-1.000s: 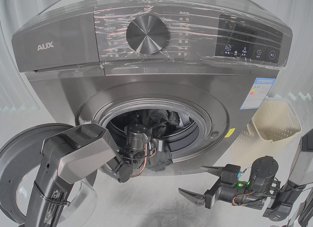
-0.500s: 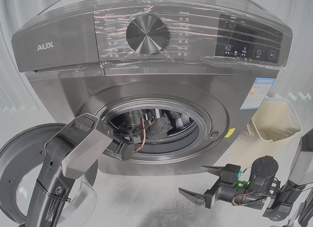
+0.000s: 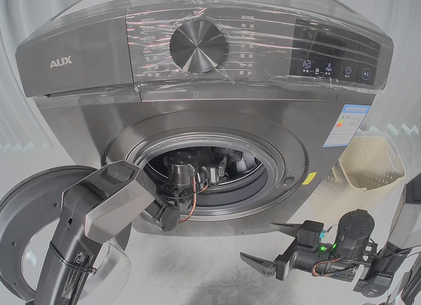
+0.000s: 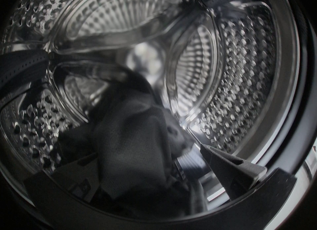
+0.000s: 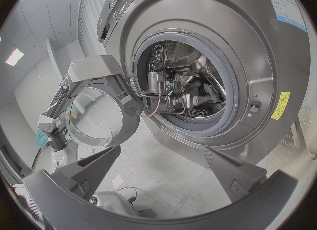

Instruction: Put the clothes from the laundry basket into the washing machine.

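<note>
— Two grippers, and both spread apart?
— Yes. The left gripper (image 3: pixel 217 171) sits inside the mouth of the washing machine (image 3: pixel 263 117), its fingers (image 4: pixel 231 171) wide and holding nothing. The right gripper (image 3: pixel 256 241) hangs low in front of the machine, just as wide.
— And the clothes (image 4: pixel 132 148)?
— They lie in a dark heap on the floor of the drum (image 4: pixel 237 75) (just beyond the left fingers). The laundry basket (image 3: pixel 372 165) stands beside the machine on the right, and the door (image 3: pixel 26 214) is swung open to the left.

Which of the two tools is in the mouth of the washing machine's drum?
The left tool: it is at the mouth of the drum, facing the dark clothes inside. The right tool hangs outside, over the floor.
</note>
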